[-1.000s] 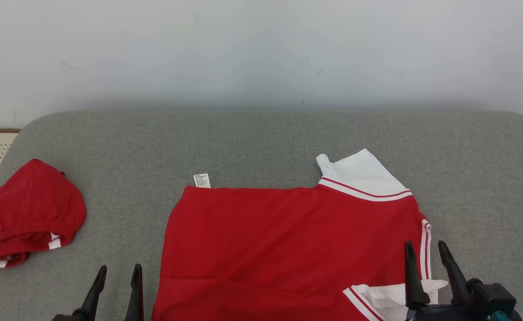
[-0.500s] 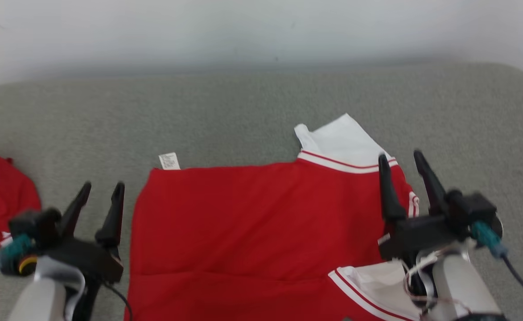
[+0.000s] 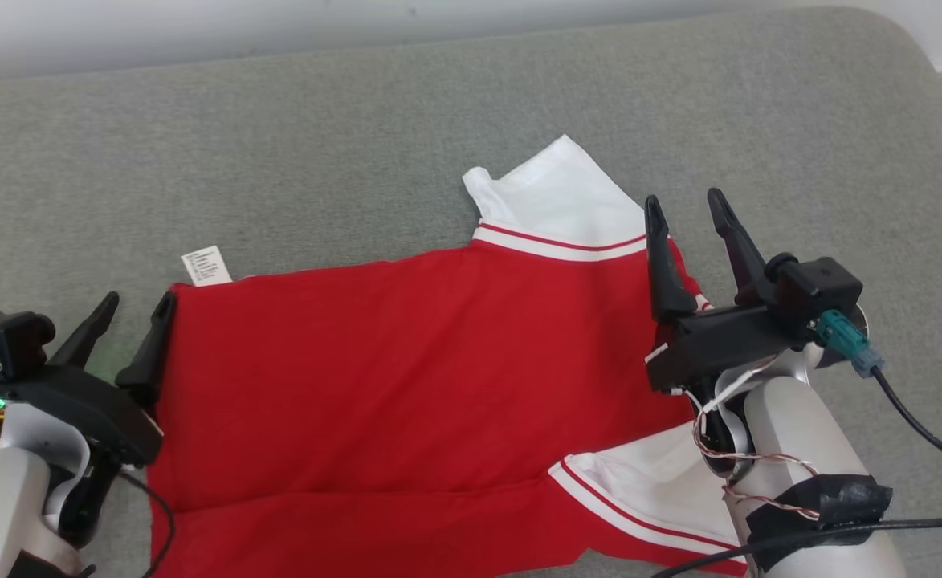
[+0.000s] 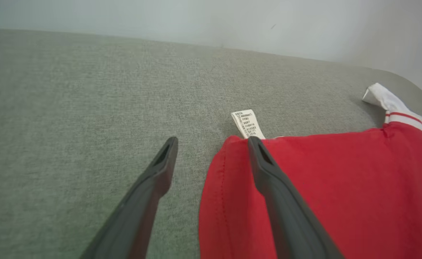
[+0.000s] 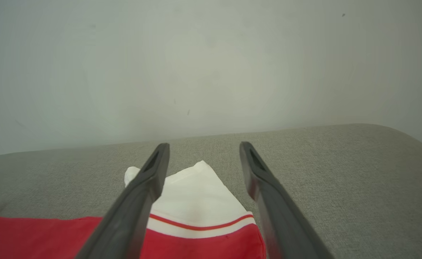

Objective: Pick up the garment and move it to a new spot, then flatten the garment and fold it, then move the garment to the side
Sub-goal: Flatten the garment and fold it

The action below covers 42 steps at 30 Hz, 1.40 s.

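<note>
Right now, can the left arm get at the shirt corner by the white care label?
Probably yes. The left gripper is open, straddling the edge of the red shirt just short of the care label. Bare grey cushion lies beside it, and nothing lies across that corner.

grey fabric-covered pad (image 3: pixel 358 152), rounded far right corner. lying on it: one red garment (image 3: pixel 406 361), spread mostly flat; white far sleeve (image 3: pixel 555 193) and white near sleeve (image 3: pixel 655 474), both with red-striped trim; white label (image 3: pixel 206 266) at the garment's far left corner.
</note>
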Tool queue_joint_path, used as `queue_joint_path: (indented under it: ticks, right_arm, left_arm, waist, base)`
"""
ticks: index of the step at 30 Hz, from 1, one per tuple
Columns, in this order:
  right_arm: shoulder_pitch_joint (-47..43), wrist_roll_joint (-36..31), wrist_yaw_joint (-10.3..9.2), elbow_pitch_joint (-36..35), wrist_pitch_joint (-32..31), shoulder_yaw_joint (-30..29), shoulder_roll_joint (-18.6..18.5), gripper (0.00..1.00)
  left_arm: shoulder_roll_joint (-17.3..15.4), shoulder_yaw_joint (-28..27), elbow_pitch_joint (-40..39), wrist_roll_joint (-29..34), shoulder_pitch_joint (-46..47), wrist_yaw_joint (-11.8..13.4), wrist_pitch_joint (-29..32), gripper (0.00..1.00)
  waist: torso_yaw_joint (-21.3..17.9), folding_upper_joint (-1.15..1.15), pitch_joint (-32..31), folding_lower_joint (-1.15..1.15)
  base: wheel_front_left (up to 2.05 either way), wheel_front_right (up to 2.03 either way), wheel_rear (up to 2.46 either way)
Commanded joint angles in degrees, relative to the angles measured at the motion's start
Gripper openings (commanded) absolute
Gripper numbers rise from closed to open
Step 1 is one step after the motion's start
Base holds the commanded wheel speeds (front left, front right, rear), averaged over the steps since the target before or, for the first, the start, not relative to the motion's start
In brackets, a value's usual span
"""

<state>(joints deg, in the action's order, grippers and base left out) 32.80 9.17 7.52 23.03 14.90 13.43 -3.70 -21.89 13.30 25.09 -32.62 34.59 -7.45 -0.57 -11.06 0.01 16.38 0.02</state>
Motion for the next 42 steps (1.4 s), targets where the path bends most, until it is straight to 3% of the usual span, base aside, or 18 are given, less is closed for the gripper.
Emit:
queue_joint_path:
  ticks: [1,19,21,22,23,24,30,38,42]
  right_arm:
    - [1.0,0.6,-0.05,-0.2,0.3,0.2,0.4,1.00]
    - [0.8,0.9,-0.05,-0.8,0.3,0.2,0.8,1.00]
    - [1.0,1.3,-0.05,-1.0,0.3,0.4,0.8,1.00]
    - [1.1,1.4,-0.05,-1.0,0.3,0.4,0.9,1.00]
    - [1.2,1.4,-0.05,-1.0,0.3,0.4,0.8,1.00]
    - [1.2,1.3,-0.05,-1.0,0.3,0.3,0.9,1.00]
    - [1.6,0.4,-0.05,-0.2,0.3,0.0,0.9,1.00]
    - [5.2,-0.2,-0.05,4.3,-0.2,0.6,-0.2,1.00]
    - [9.9,0.5,-0.05,9.2,-2.7,0.2,-1.4,1.00]
  left_arm:
    - [-1.0,0.4,1.6,-0.3,0.7,0.1,-0.1,1.00]
    - [-2.3,6.7,12.0,-3.7,5.5,0.1,-2.5,1.00]
    - [-2.1,6.7,13.4,-4.0,5.8,0.1,-2.4,0.81]
    - [-1.9,6.7,14.0,-4.4,5.9,0.1,-2.4,0.48]
    - [-1.7,6.8,14.5,-4.6,6.0,0.1,-2.1,0.08]
    - [-1.5,7.0,15.0,-4.7,6.2,0.1,-2.2,0.00]
    - [-0.5,8.1,15.6,-5.9,6.6,0.1,-2.8,0.00]
    - [-0.2,8.7,10.6,-6.0,6.4,0.2,-8.6,0.00]
    - [0.6,9.2,5.9,-4.4,5.3,2.3,-10.8,0.00]
  waist:
    - [-1.5,-0.01,1.4,-0.02]
    - [-3.2,-0.01,3.1,-0.02]
    - [-3.3,-0.01,3.2,-0.02]
    - [-3.4,-0.01,3.2,-0.02]
    - [-3.3,-0.01,3.2,-0.02]
    - [-3.3,-0.01,3.1,-0.02]
    - [-2.3,-0.01,2.5,-0.02]
    - [0.1,-0.01,2.2,-0.02]
    - [2.2,-0.01,3.3,-0.02]
  base:
    - [0.00,0.00,0.00]
    - [0.00,0.00,0.00]
    - [0.00,0.00,0.00]
    - [0.00,0.00,0.00]
    - [0.00,0.00,0.00]
    - [0.00,0.00,0.00]
    - [0.00,0.00,0.00]
    - [0.00,0.00,0.00]
    - [0.00,0.00,0.00]
